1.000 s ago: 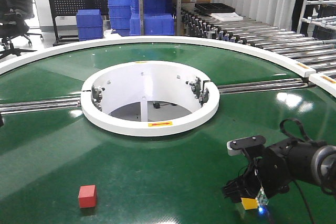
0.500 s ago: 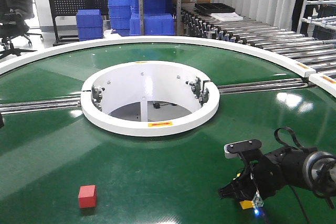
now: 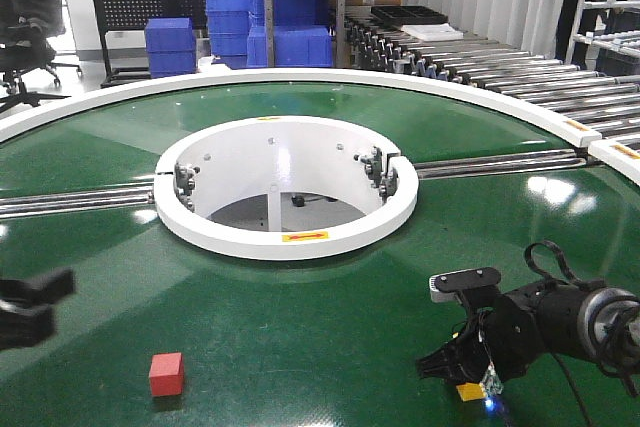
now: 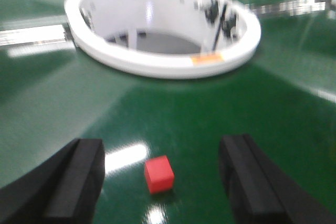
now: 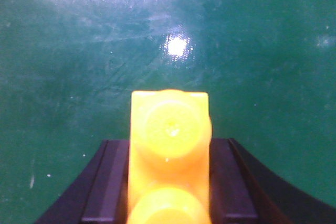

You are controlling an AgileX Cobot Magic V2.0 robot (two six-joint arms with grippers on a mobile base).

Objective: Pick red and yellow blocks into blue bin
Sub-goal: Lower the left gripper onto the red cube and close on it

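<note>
The red cube sits on the green table at the front left. In the left wrist view it lies ahead, between the two wide-apart fingers of my open left gripper. That gripper shows blurred at the left edge of the front view, left of the cube and apart from it. My right gripper is low on the table at the front right, shut on the yellow studded brick. In the right wrist view the brick is pressed between both jaws of that gripper. The blue bin is out of view.
A white ring surrounds a round opening in the middle of the table, with metal rails running out to each side. Ribbed blue crates and shelving stand beyond the table's far rim, and a roller conveyor is at the back right.
My left gripper has come into the front view at the left edge. My right gripper sank lower around the yellow brick a second ago and has held still since. The red cube has not moved.
</note>
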